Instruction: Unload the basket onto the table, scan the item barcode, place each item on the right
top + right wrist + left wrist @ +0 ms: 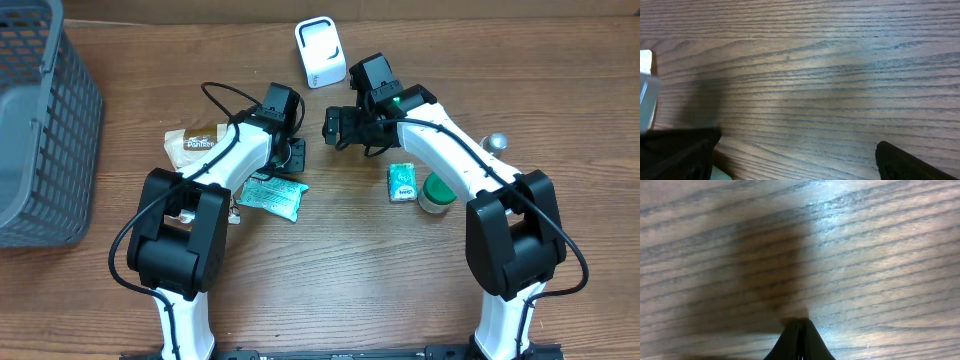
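As it lies flat, the pouch [275, 197] looks teal — slightly crinkled.

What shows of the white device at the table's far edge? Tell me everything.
The white device is a rounded box, plastic by its look, with a dark-outlined pale panel on its visible face. It stands on the wooden table near the middle of the far edge, turned slightly askew. Nothing touches it.
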{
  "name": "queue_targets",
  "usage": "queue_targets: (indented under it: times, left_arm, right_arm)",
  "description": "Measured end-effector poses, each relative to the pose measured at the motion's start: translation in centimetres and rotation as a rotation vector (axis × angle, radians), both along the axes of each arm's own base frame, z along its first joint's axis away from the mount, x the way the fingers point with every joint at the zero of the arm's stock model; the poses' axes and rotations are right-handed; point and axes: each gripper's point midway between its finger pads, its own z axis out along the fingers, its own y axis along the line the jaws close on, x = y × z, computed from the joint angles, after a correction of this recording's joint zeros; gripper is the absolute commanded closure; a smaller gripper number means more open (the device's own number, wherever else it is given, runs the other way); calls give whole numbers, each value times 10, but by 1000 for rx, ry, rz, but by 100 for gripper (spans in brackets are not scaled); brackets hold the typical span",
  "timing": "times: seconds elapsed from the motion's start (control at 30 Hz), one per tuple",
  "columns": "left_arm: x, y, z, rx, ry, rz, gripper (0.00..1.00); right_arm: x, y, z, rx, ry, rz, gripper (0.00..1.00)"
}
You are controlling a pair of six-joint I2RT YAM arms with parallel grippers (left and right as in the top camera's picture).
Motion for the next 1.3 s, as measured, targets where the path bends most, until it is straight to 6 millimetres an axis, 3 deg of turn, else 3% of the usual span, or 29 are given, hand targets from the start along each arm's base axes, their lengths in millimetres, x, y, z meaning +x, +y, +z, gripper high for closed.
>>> queue_targets:
  times: [0.1, 0.2, 0.27, 0.33, 0.43, 0.6, 0.93, 1.3]
  left_arm:
    - [-15, 9, 4, 33, 82, 7, 96]
    - [-16, 17, 27, 53, 133, 24, 96]
    - [-11, 23, 49, 55, 142, 38, 78]
    - [-3, 30, 71, 53, 135, 45, 71]
    - [-1, 40, 86, 59, 140, 39, 71]
    - [-18, 51, 80, 83, 211, 11, 73]
    - [-41, 58, 33, 103, 272, -47, 77]
    - [-44, 78, 7, 95, 267, 0, 77]
  right_arm:
    - [0, 0, 0, 1, 0, 1, 0]
    - [9, 6, 5, 26, -41, 4, 0]
    - [10, 12, 8, 62, -47, 19, 0]
    - [6, 19, 10, 101, -30, 39, 1]
    - [-7, 26, 8, 144, 32, 69, 3]
    - [-31, 30, 1, 153, 130, 92, 10]
    - [-70, 48, -34, 167, 235, 69, 20]
    - [-84, 67, -38, 257, 288, 60, 30]
